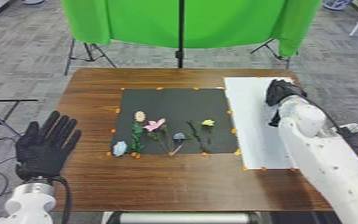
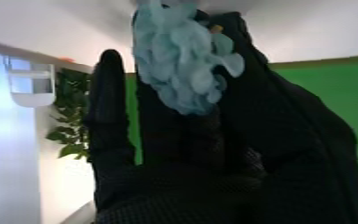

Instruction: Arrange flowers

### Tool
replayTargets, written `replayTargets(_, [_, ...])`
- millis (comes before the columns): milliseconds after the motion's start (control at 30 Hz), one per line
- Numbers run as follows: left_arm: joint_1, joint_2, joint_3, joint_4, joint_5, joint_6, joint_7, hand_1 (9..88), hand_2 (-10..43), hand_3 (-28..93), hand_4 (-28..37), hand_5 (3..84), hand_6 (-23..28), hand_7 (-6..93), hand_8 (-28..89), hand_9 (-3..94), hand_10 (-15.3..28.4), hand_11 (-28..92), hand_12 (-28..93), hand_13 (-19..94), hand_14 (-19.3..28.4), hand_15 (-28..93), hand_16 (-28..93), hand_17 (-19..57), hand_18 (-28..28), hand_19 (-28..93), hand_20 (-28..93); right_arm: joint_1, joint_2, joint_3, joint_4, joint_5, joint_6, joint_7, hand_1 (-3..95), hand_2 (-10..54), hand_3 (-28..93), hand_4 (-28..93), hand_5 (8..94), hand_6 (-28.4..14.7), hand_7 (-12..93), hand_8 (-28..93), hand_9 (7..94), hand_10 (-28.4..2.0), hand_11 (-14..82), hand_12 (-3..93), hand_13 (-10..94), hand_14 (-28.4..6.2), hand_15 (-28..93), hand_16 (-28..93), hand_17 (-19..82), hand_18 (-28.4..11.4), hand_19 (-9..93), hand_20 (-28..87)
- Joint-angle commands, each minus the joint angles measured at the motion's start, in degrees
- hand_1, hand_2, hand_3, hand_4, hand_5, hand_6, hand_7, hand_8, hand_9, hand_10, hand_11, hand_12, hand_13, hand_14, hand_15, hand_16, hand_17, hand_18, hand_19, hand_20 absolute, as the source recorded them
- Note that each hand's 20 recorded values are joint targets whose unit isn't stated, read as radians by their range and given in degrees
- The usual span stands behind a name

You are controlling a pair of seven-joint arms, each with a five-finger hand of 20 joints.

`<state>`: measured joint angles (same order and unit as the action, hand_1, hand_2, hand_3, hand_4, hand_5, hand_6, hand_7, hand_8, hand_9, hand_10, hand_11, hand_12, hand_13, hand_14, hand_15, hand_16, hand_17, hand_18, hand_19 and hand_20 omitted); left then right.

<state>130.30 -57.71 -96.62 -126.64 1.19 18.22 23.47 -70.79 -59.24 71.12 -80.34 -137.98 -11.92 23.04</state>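
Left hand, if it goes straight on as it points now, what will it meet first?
Likely the wooden tabletop ahead of it, though depth is unclear.

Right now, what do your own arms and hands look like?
Both arms are white with smooth, rounded housings; the right arm carries small dark spots. The left hand and right hand wear black fabric gloves, and the right one's weave looks finely textured up close. A black cable curves beside the left arm's wrist.
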Motion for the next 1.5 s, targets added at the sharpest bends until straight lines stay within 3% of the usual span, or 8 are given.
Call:
replayTargets(33, [1.6, -0.58, -0.6, -0.23, -0.7, -0.12, -0.05, 26.8, 13.3, 77, -28.3, 43.5, 8.8, 12.6, -11, 37.7, 14.0, 19, 10, 30, 13.0, 21, -3, -6.4, 13.5, 32, 12, -8.56, 5.06, -0.64, -18.75, 2.57, -3.33, -1.74, 61.3, -9.5, 68, -28, 68.2, 1.7, 29, -6, 78.2, -8.9, 10.2, 38.8, 67, -3.9, 27, 42, 27, -18.3, 69, 38])
replayTargets(333, [0.02, -0.61, 1.05, 0.2, -1.35, 0.63, -1.0, 26.8, 13.3, 76, -28.3, 43.6, 8.8, 12.8, -11, 37.8, 14.1, 19, 10, 30, 13.0, 21, -3, -6.4, 13.4, 32, 12, -13.66, 1.33, -4.7, -25.94, -0.5, -3.06, -5.28, 60.9, -9.5, 68, -28, 68.3, 0.8, 25, -5, 77.9, -9.9, 9.3, 38.0, 67, -5.1, 28, 41, 27, -19.0, 70, 39])
replayTargets(400, [-0.27, -0.76, 1.23, -0.17, -2.41, 2.88, -0.52, 26.8, 13.3, 76, -28.3, 43.6, 8.9, 12.8, -11, 37.8, 14.1, 19, 10, 30, 13.0, 22, -3, -6.4, 13.4, 32, 12, -14.5, -0.6, -5.03, -25.35, -3.12, -3.7, -6.22, 60.4, -9.5, 68, -28, 67.6, 0.6, 24, -5, 77.8, -9.9, 9.2, 37.9, 66, -5.3, 29, 41, 27, -19.2, 70, 39])
replayTargets(633, [-1.42, -0.62, 1.71, 0.34, -2.77, 2.7, -0.65, 26.8, 13.5, 76, -28.3, 44.2, 9.1, 13.3, -11, 38.4, 14.2, 20, 10, 30, 13.1, 22, -3, -6.4, 13.5, 32, 12, -16.99, -3.11, -3.7, -25.59, 3.84, -6.0, -1.01, 57.1, -9.5, 70, -28, 66.2, 0.1, 22, -5, 76.4, -10.6, 9.9, 35.7, 65, -6.4, 31, 39, 26, -19.5, 71, 38])
replayTargets(800, [-1.61, -0.84, 2.2, 0.46, -3.0, 2.78, -0.7, 26.7, 13.5, 77, -28.3, 44.4, 9.1, 13.5, -11, 38.5, 14.3, 20, 10, 30, 13.1, 22, -3, -6.4, 13.5, 32, 12, -18.29, -3.36, -2.77, -26.79, 6.69, -5.22, -0.19, 47.7, -9.3, 79, -28, 62.9, -1.1, 17, -12, 68.9, -13.3, 21.5, 20.4, 62, -9.7, 37, 27, 26, -19.7, 72, 37])
replayTargets(933, [-1.32, -0.9, 2.13, 0.43, -2.84, 3.08, -1.04, 27.9, 15.4, 78, -28.1, 44.4, 9.0, 13.8, -11, 38.6, 14.2, 20, 10, 31, 13.1, 22, -3, -6.3, 13.4, 32, 12, -17.94, -3.66, -2.41, -27.19, 8.37, -5.28, 0.27, 41.1, -3.0, 79, -28, 61.7, -2.0, 16, -13, 66.6, -14.5, 19.9, 17.4, 61, -11.3, 39, 22, 25, -20.0, 73, 37])
replayTargets(1367, [-1.91, -0.78, 1.44, 0.88, -2.66, 2.88, -1.52, 27.2, 14.7, 77, -28.3, 44.5, 8.9, 13.7, -11, 38.7, 14.3, 20, 10, 31, 13.1, 22, -3, -6.3, 13.4, 32, 12, -19.48, -4.69, 0.08, -33.1, 12.18, 0.21, 3.07, 33.1, 3.2, 79, -28, 58.3, -4.2, 13, -11, 61.1, -17.0, 15.8, 16.0, 58, -13.5, 40, 19, 25, -20.6, 74, 35])
replayTargets(1500, [-3.49, -0.46, 0.5, 1.65, -2.51, 2.27, -1.09, 27.2, 14.5, 77, -28.3, 44.4, 9.0, 13.7, -11, 38.7, 14.3, 20, 10, 31, 13.1, 22, -3, -6.2, 13.4, 32, 12, -21.97, -6.47, 5.06, -34.81, 23.04, 7.43, -0.21, 31.3, 4.7, 79, -28, 57.1, -4.6, 12, -11, 59.6, -17.3, 14.9, 15.8, 56, -13.8, 38, 18, 24, -20.3, 71, 33])
